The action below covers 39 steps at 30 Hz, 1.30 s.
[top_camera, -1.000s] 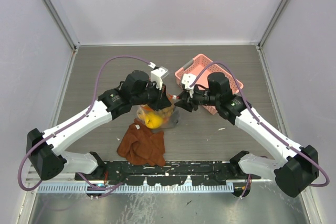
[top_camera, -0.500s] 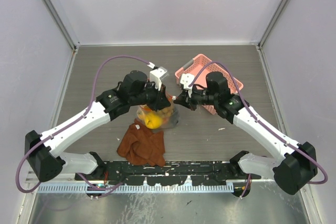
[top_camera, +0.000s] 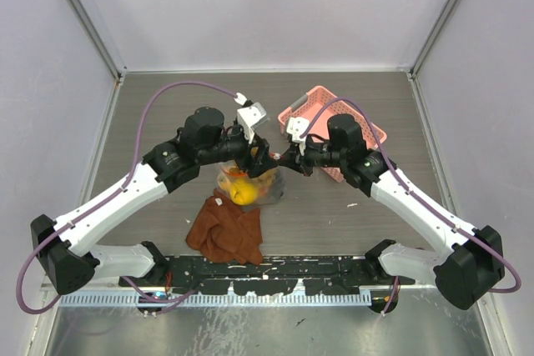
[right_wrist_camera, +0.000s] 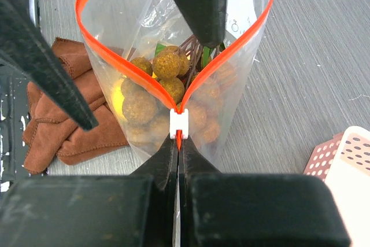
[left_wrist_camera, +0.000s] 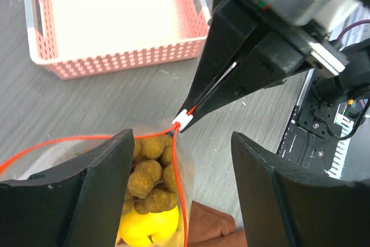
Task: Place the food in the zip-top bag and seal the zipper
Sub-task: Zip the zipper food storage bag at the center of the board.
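Orange-red and gaping: the zipper (right_wrist_camera: pixel 118 65) of the zip-top bag (top_camera: pixel 250 188), spread into a wide loop. Mid-frame in the top view, standing on the desk (top_camera: pixel 317 223) just above the rust-brown cloth (top_camera: pixel 225 235) and left of the pink basket (top_camera: pixel 315 93). Loaded already, by the look of it: brownish-green balls (left_wrist_camera: pixel 151 169) and a yellow fruit (left_wrist_camera: pixel 147 229) showing through the clear plastic, with a scrap of green leaf (right_wrist_camera: pixel 159 48) behind them. No loose food on the desk in the top view. Filling judged done, then. Sealing hardly begun, with nearly the whole run of the strip left to close.

At the left gripper (left_wrist_camera: pixel 182 138): jaws spread wide, holding nothing, one finger over the bag's open mouth, the other outside it. Contact with the plastic impossible to tell. At the right gripper (right_wrist_camera: pixel 178 143): jaws pinched tight on the end of the zipper, right at the white slider (right_wrist_camera: pixel 178 123), bottom centre of its own view — well placed, in my judgement, for holding that end still while the other gripper draws the slider along the strip.
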Tool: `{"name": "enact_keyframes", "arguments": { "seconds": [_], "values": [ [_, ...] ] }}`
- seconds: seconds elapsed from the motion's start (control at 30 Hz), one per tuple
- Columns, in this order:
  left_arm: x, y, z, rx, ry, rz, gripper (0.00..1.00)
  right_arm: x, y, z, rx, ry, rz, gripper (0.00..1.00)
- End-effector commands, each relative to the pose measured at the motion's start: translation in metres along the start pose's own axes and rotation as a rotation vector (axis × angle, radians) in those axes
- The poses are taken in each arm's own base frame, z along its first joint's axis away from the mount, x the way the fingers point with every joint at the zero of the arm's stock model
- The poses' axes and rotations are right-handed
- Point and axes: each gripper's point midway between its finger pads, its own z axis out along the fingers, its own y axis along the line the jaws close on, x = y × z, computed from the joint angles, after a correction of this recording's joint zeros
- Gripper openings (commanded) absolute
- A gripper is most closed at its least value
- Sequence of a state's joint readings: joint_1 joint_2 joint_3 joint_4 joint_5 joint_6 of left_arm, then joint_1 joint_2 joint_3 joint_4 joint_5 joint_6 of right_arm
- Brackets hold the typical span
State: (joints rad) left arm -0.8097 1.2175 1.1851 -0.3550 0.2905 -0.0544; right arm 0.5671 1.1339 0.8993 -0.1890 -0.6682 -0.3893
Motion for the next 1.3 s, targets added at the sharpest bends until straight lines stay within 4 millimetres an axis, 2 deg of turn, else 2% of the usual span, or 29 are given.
{"name": "enact_keyframes", "arguments": {
  "seconds": [0.0,0.23,0.33,0.37,0.53,0.73,0.87,1.07,1.27],
  "values": [
    [-0.035,-0.012,0.002,0.102,-0.157,0.220,0.71,-0.036,0.000,-0.009,-0.007,-0.086,-0.066,0.01],
    [-0.028,-0.024,0.012,0.218,-0.144,0.358,0.70,-0.038,0.001,-0.010,-0.007,-0.093,-0.072,0.01],
    [-0.027,-0.029,0.010,0.274,-0.130,0.374,0.67,-0.039,0.001,-0.011,-0.004,-0.094,-0.074,0.01],
    [-0.019,-0.027,0.017,0.294,-0.101,0.359,0.66,-0.038,0.001,-0.011,-0.003,-0.094,-0.073,0.01],
    [-0.010,-0.028,0.018,0.345,-0.072,0.354,0.58,-0.037,0.002,-0.012,-0.003,-0.094,-0.072,0.01],
    [-0.001,-0.021,0.024,0.350,-0.032,0.331,0.39,-0.035,0.003,-0.012,-0.001,-0.090,-0.069,0.01],
    [-0.003,-0.022,0.023,0.365,-0.034,0.323,0.29,-0.035,0.003,-0.013,0.002,-0.091,-0.067,0.01],
    [0.004,-0.016,0.020,0.334,0.004,0.326,0.02,-0.037,0.000,-0.015,0.028,-0.094,-0.070,0.01],
    [0.006,0.004,0.007,0.211,0.044,0.324,0.00,-0.036,-0.009,-0.018,0.082,-0.084,-0.052,0.01]
  ]
}}
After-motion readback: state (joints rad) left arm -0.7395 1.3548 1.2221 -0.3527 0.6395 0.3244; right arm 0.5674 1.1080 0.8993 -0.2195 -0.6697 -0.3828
